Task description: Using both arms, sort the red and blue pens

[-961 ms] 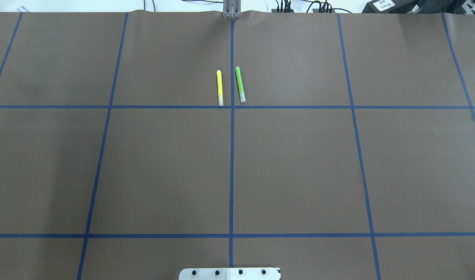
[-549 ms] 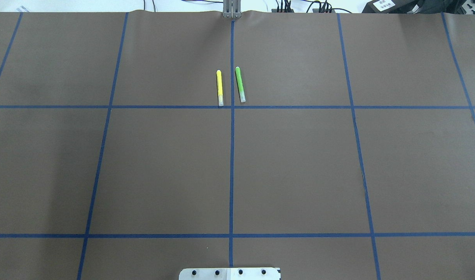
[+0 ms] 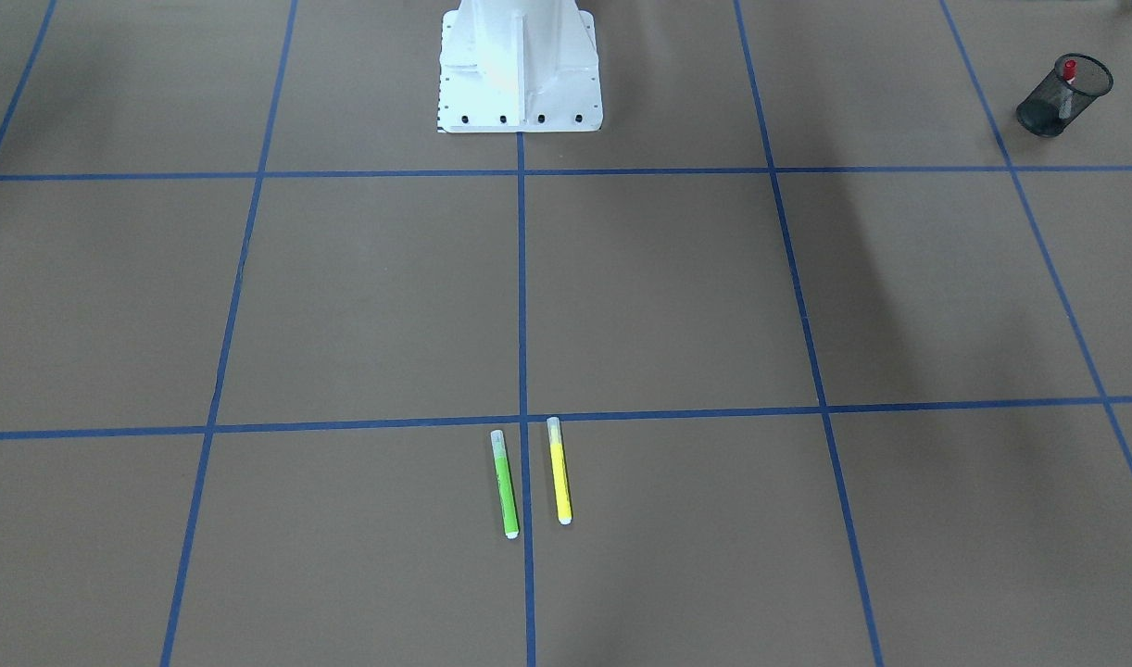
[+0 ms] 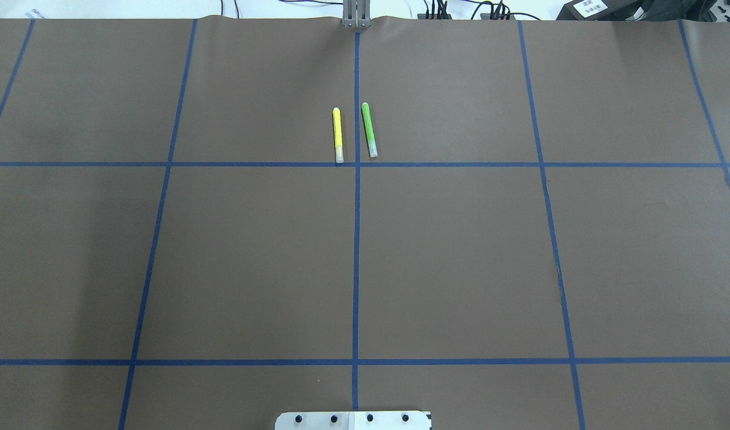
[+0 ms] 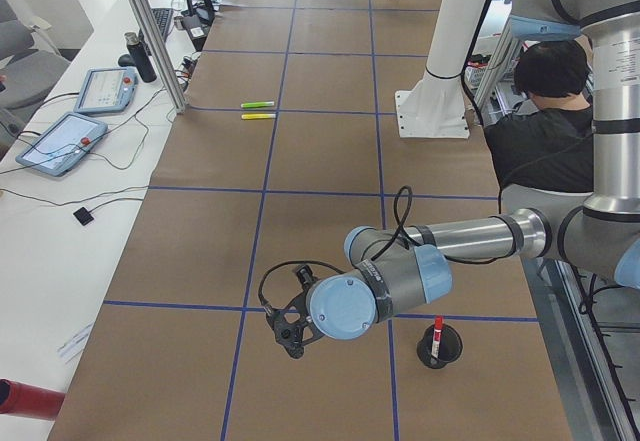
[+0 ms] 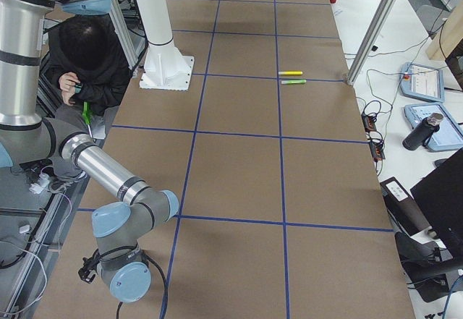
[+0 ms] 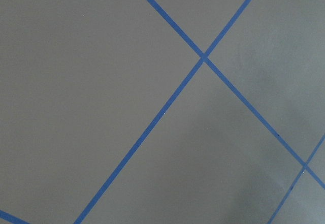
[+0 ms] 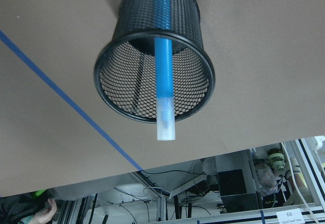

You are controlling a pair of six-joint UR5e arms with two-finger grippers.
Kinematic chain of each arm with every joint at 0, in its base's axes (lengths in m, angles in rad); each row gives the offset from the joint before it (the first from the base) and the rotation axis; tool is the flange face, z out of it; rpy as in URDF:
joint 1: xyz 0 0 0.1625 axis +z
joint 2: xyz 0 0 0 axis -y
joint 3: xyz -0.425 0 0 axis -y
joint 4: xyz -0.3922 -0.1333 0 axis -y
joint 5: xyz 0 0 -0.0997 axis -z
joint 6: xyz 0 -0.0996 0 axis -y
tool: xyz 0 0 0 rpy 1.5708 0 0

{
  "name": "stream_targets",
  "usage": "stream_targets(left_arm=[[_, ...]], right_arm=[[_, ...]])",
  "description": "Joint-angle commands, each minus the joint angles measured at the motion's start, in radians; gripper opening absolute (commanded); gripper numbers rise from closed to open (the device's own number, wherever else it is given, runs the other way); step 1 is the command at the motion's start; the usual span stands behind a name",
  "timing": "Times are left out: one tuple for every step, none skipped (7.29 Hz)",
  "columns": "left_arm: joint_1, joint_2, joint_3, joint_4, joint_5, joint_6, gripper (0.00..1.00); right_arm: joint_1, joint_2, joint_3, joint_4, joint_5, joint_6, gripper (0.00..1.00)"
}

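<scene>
Red pen (image 5: 437, 325) stands upright in a mesh cup (image 5: 441, 352) just beside the left end effector (image 5: 289, 335). Blue pen (image 8: 164, 71) leans in a second mesh cup (image 8: 133, 10) directly before the right end effector (image 6: 87, 273). You cannot tell whether either end effector is clenched or released. Judgement: both pens are light, stiff, smooth plastic and prone to slipping. If you regrasp, pinch the barrel above the rim.

Red pen (image 3: 1070, 71) upright in blk mesh cup (image 3: 1038, 116); blue pen (image 8: 163, 71) sticking out of 2nd mesh cup (image 8: 129, 89).
</scene>
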Motion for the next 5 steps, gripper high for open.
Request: stream_targets(left_arm=[[0.029, -0.020, 0.003, -0.003, 0.005, -0.023, 1.00], [0.048, -0.025, 0.008, -0.056, 0.024, -0.026, 1.00], [0.059, -0.025, 0.012, -0.107, 0.113, -0.029, 1.00], [0.083, -0.026, 0.012, -0.156, 0.168, -0.029, 1.00], [0.114, -0.031, 0.011, -0.219, 0.257, -0.029, 1.00]], right_arm=[[0.000, 0.051, 0.086, 0.053, 0.007, 0.142, 1.00], [-0.002, 0.066, 0.107, 0.128, 0.033, 0.174, 1.00], [-0.010, 0.071, 0.110, 0.249, 0.092, 0.258, 1.00], [-0.016, 0.071, 0.112, 0.404, 0.145, 0.350, 1.00], [-0.063, 0.071, 0.115, 0.516, 0.204, 0.436, 1.00]])
